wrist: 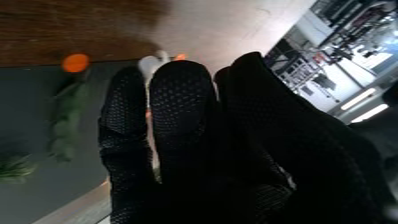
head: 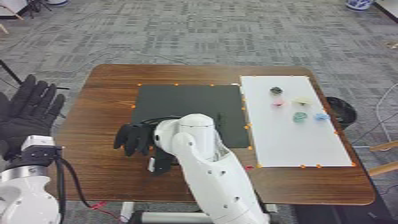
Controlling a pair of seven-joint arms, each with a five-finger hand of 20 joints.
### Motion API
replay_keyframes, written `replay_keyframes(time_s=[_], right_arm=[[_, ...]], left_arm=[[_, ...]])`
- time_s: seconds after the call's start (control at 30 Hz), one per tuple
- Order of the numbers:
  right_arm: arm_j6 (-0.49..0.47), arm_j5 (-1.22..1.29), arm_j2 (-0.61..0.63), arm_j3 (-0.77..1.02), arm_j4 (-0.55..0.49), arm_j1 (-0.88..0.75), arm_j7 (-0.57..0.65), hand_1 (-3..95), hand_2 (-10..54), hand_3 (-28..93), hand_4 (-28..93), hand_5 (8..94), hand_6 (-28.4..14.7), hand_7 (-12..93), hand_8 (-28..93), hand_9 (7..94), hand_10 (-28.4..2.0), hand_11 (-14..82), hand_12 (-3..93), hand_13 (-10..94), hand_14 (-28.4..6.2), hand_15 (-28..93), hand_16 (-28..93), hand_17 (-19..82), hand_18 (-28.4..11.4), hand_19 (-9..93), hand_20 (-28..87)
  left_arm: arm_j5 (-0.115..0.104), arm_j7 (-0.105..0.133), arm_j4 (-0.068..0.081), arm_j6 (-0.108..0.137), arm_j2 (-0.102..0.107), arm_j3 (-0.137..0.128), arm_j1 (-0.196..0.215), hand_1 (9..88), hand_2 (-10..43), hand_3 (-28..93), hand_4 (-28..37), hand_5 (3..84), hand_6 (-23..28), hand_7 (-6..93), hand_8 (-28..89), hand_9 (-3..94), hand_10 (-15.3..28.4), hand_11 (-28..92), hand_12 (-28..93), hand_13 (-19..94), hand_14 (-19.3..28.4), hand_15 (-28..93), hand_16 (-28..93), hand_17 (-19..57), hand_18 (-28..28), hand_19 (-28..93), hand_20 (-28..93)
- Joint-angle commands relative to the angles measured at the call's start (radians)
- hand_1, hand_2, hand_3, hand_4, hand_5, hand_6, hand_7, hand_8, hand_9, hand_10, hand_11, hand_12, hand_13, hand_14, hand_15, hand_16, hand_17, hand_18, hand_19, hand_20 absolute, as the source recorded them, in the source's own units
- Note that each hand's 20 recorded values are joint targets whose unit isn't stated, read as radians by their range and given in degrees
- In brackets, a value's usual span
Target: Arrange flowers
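My left hand (head: 34,107) is off the table's left side in the head view, fingers straight and spread. The right hand (head: 133,138) hangs over the lower left edge of the dark mat (head: 173,102). In the right wrist view the right hand (wrist: 182,110) has its fingers extended; a pale bit shows beside them, too unclear to name. A green leafy sprig (wrist: 67,120) and a green tuft (wrist: 16,168) lie on the dark mat. On the white sheet (head: 293,142) sit a dark flower (head: 276,90), a pink one (head: 278,102), a pale yellow one (head: 301,101), a green one (head: 299,117) and a blue one (head: 321,116).
Orange markers line the mat and the sheet on the brown table (head: 107,115). A black bin (head: 343,111) stands beyond the table's right edge. Black cables (head: 71,182) run near the left arm. The right forearm covers the mat's lower part.
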Motion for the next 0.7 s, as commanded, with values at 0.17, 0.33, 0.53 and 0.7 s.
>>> replay_keyframes(time_s=[0.17,0.33,0.53,0.7], right_arm=[[0.053,-0.115,0.018,-0.034,-0.008,-0.006,-0.001,47.5,5.3,79,-26,45.3,-4.7,13,-12,49.3,-12.2,9.9,11.3,67,-7.6,70,29,34,-19.3,78,34],[0.049,-0.121,0.022,-0.046,-0.014,-0.01,0.022,47.3,5.2,78,-26,46.1,-4.8,13,-12,50.5,-12.9,10.1,11.5,67,-7.9,70,29,34,-19.7,78,34],[0.08,-0.139,0.028,-0.044,-0.009,-0.005,0.038,46.9,4.9,79,-26,46.2,-5.0,12,-11,48.8,-13.6,9.6,11.6,66,-9.0,69,28,33,-20.5,78,33],[0.134,-0.12,0.031,-0.045,-0.015,-0.013,0.04,46.7,4.4,79,-26,46.3,-5.1,12,-11,47.0,-13.5,9.5,11.2,65,-9.1,70,27,33,-20.4,78,32]], left_arm=[[0.002,0.007,0.004,-0.015,-0.011,0.013,-0.001,29.2,18.7,53,-28.3,41.0,7.9,11.8,-10,36.4,13.8,17,6,27,13.2,18,-4,-5.9,14.6,36,8],[-0.003,0.016,0.002,-0.008,-0.011,0.018,0.001,28.9,18.7,53,-28.3,40.9,7.9,11.7,-10,36.3,13.8,17,6,27,13.2,18,-4,-5.9,14.6,36,8],[-0.004,0.011,0.009,-0.012,-0.006,0.033,-0.011,29.9,19.0,51,-28.3,41.1,8.0,12.0,-10,36.6,13.9,17,6,27,13.3,18,-4,-5.9,14.6,36,8],[-0.004,0.009,0.007,-0.012,-0.007,0.032,-0.006,29.6,19.0,52,-28.3,41.2,8.0,12.0,-10,36.7,13.9,17,6,28,13.3,19,-4,-5.9,14.6,36,8]])
